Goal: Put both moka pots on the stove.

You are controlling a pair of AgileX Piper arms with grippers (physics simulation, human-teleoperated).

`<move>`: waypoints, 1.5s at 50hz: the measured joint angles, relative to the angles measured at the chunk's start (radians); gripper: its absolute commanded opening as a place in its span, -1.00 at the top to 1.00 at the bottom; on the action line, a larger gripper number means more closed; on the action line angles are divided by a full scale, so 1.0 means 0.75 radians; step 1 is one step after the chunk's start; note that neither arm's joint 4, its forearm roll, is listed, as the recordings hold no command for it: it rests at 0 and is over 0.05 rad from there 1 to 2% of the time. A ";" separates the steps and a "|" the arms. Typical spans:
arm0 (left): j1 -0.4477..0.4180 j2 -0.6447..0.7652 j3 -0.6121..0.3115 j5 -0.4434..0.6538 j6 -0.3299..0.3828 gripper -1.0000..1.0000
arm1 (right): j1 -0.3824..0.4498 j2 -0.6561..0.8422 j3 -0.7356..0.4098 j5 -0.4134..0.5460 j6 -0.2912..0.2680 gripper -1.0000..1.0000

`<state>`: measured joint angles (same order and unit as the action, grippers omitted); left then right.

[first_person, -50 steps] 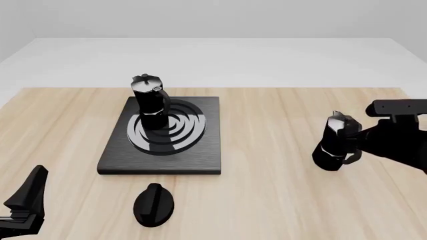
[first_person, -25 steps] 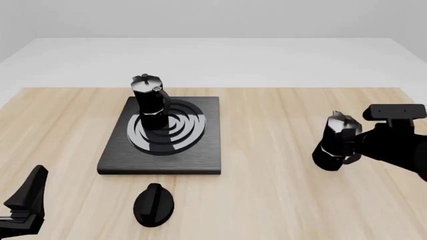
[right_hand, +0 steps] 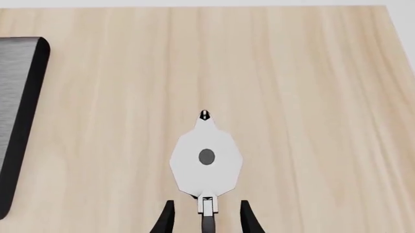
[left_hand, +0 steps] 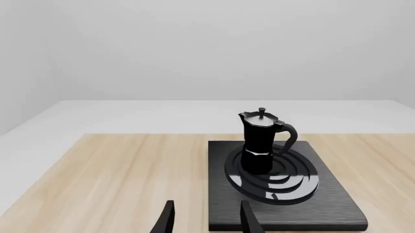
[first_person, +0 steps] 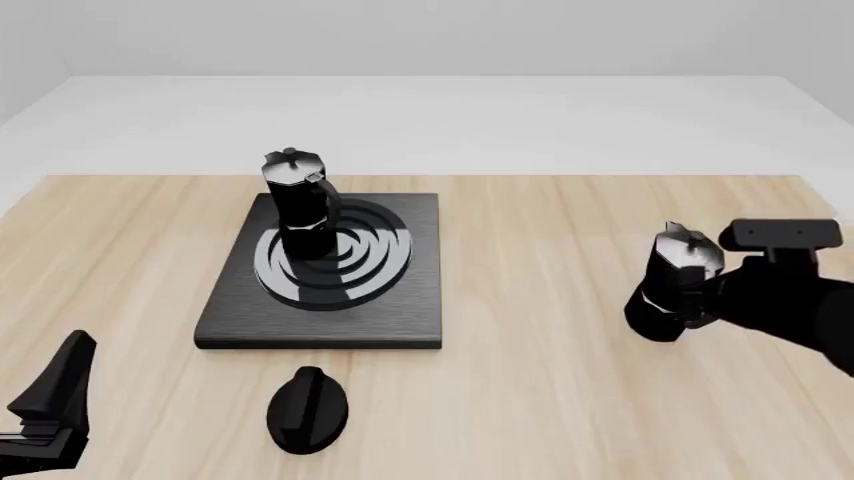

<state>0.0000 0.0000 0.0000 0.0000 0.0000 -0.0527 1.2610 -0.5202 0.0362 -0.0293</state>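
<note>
One moka pot [first_person: 296, 200] stands upright on the stove [first_person: 387, 310], over its silvery rings; the left wrist view shows this moka pot [left_hand: 260, 143] on the stove [left_hand: 324, 204] too. The other moka pot [first_person: 671, 285] stands on the bare wood at the right. My right gripper [first_person: 707, 292] is just to the right of it. In the right wrist view its silvery lid [right_hand: 206, 162] is seen from above, and my right gripper [right_hand: 206, 205] is open with a finger on either side of the pot's handle. My left gripper [first_person: 56, 392] hangs open and empty at the near left, well short of the stove.
A black oval knob [first_person: 307, 408] lies on the wooden table [first_person: 534, 400] just in front of the stove. The stove's rounded corner [right_hand: 19, 121] shows at the edge of the right wrist view. The table's far edge meets a pale floor.
My right arm has crept a little lower and closer to the right-hand moka pot. Both pots and the left arm have stayed put.
</note>
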 measured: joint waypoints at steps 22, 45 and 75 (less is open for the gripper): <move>0.000 0.000 0.000 0.000 0.000 -1.00 | 0.007 0.046 0.030 -0.054 0.014 -1.00; 0.000 0.000 0.000 0.000 0.000 -1.00 | 0.005 -0.022 0.111 -0.149 -0.106 1.00; 0.000 0.000 0.000 0.000 0.000 -1.00 | 0.064 -0.164 0.093 -0.203 -0.175 1.00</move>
<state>0.0000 0.0000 0.0000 0.0000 0.0000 -0.0048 1.1378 -0.4503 -0.1162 -0.1604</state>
